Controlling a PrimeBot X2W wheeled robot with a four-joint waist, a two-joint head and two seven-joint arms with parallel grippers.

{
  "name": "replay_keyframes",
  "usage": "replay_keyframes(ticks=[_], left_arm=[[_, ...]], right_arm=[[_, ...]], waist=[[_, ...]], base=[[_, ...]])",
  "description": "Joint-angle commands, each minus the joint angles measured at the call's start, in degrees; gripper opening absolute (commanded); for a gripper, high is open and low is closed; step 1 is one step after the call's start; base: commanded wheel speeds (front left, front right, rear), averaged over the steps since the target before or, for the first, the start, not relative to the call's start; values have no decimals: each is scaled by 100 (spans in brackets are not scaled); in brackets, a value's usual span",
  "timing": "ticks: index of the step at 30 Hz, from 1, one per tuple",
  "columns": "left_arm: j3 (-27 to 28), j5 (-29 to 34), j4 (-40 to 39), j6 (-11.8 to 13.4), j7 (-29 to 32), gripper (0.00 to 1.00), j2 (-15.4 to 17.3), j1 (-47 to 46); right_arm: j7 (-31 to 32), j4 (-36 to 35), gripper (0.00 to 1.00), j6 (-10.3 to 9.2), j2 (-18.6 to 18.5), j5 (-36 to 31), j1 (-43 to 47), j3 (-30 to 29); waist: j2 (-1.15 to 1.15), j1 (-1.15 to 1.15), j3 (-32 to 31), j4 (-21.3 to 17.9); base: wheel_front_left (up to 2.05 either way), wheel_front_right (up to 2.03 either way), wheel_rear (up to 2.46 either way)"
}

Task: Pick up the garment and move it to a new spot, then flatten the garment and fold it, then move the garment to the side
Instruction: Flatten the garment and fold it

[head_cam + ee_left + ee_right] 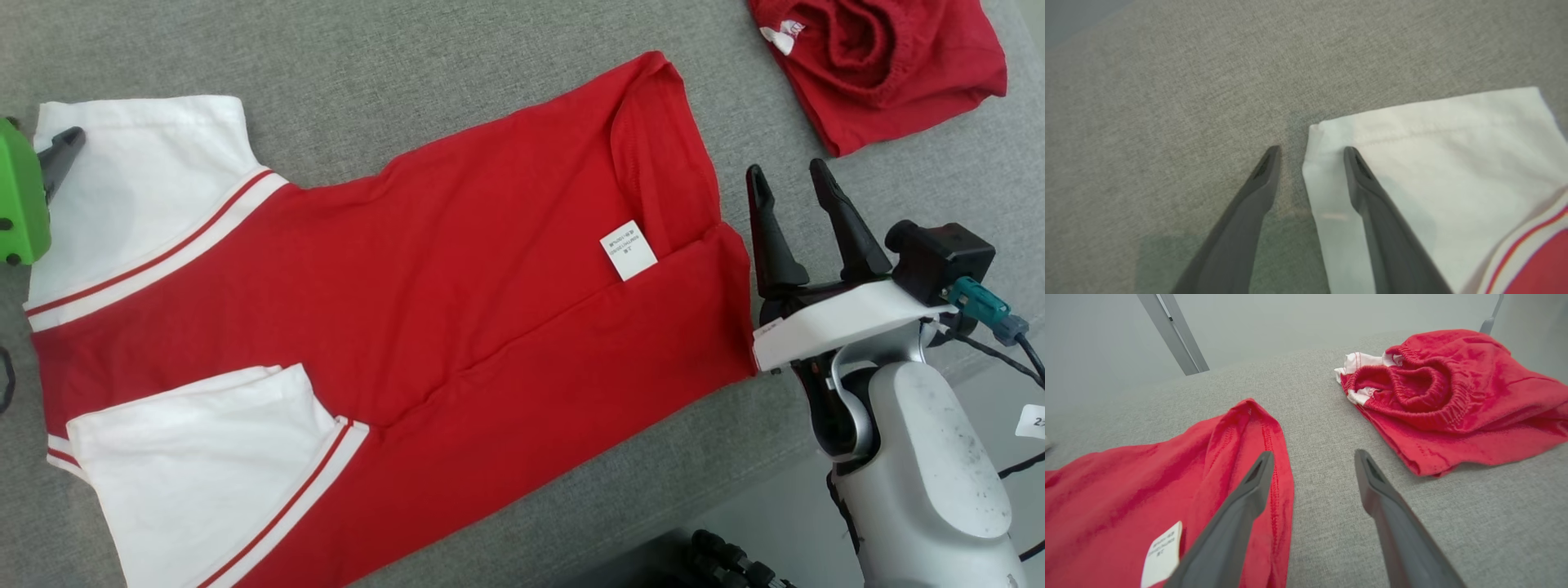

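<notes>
The garment is a red shirt with white sleeves and a white label, spread flat on the grey padded surface. My left gripper, under a green housing, is down at the corner of the upper white sleeve. In the left wrist view that gripper is open, one finger over the sleeve's edge and the other over bare grey cloth. My right gripper stands open just off the shirt's red hem. In its own view the right gripper has one finger above the hem and the other over the surface.
A second red garment, crumpled with an elastic band, lies at the far right. The padded surface ends at the lower right, where pale floor and black cables show. A metal frame leg stands behind.
</notes>
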Motion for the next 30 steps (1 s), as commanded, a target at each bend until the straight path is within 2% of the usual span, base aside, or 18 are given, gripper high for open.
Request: replay_keyframes(ticks=[1, 2, 7, 13, 22, 24, 25, 26, 27, 28, 29, 30], left_arm=[[-39, -39, 27, -11, -13, 7, -32, 161], [-45, -49, 17, -10, -47, 0, -59, 176], [-79, -97, -94, -12, -392, 0, -173, 163], [-273, -197, -273, -15, -840, 0, -373, 71], [-793, -491, -478, -14, -1381, 0, -660, -38], [-923, -542, -502, -14, -1458, 0, -677, -42], [-976, -588, -502, -13, -1496, 0, -678, -50], [-1053, -652, -480, -14, -1595, 0, -677, -72], [-1085, -678, -464, -14, -1632, 0, -676, -79], [-1113, -711, -435, -14, -1678, 0, -676, -87], [-1137, -723, -409, -14, -1712, 0, -678, -89], [-1167, -752, -376, -14, -1741, 0, -682, -98]], right_arm=[[23, 24, 100, -10, -5, -59, -136, -16], [52, 41, 100, -10, -5, -100, -175, -20], [333, 225, 100, -10, -4, -510, -613, -7], [1004, 789, 100, -10, -6, -1241, -1461, 128], [2141, 1969, 100, -10, -492, -1744, -2358, 498], [2331, 2132, 80, -10, -618, -1747, -2408, 565], [2397, 2183, 55, -11, -678, -1703, -2427, 594], [2511, 2248, 40, -10, -736, -1599, -2437, 623], [2564, 2291, 36, -11, -774, -1554, -2431, 610], [2624, 2347, 26, -11, -810, -1511, -2422, 583], [2670, 2397, 16, -11, -824, -1493, -2417, 554], [2721, 2456, 0, -11, -839, -1487, -2417, 525]], waist=[[0, -1, -20, 27], [0, -1, -41, 49], [0, -1, -191, 223], [0, -1, -383, 590], [0, -1, -650, 1190], [0, -1, -700, 1269], [0, -1, -723, 1302], [0, -1, -762, 1342], [0, -1, -778, 1353], [0, -1, -796, 1364], [0, -1, -811, 1373], [0, -1, -824, 1384]], base=[[0, 0, 0], [0, 0, 0], [0, 0, 0], [0, 0, 0], [0, 0, 0], [0, 0, 0], [0, 0, 0], [0, 0, 0], [0, 0, 0], [0, 0, 0], [0, 0, 0], [0, 0, 0]])
